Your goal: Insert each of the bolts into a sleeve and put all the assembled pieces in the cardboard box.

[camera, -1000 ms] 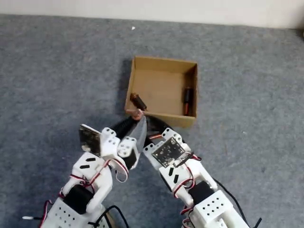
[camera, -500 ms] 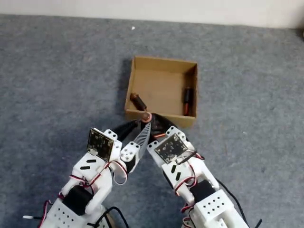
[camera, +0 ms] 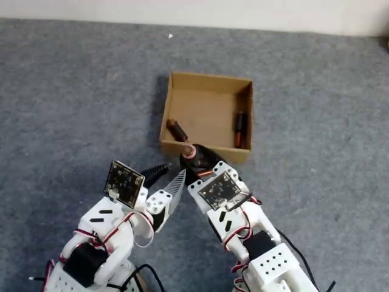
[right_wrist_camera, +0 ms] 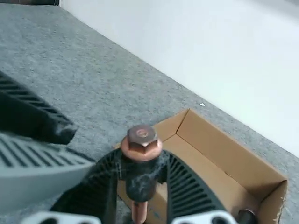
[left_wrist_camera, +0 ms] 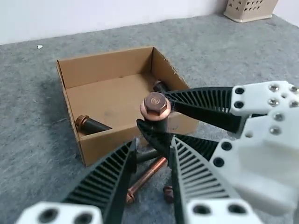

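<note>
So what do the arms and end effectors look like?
The left arm and right arm are white plastic shells over black motors, with looping red, black and white cables and a bare circuit board at each wrist. The left end effector and right end effector have black ribbed, tapering fingers on white mounts.

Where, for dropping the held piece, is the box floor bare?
The box floor is bare across its middle and far side, between the left piece in its near corner and the right piece along the wall. Crowded: outside the near wall, where the right gripper holds the third piece beside the left gripper, a loose bolt below.
</note>
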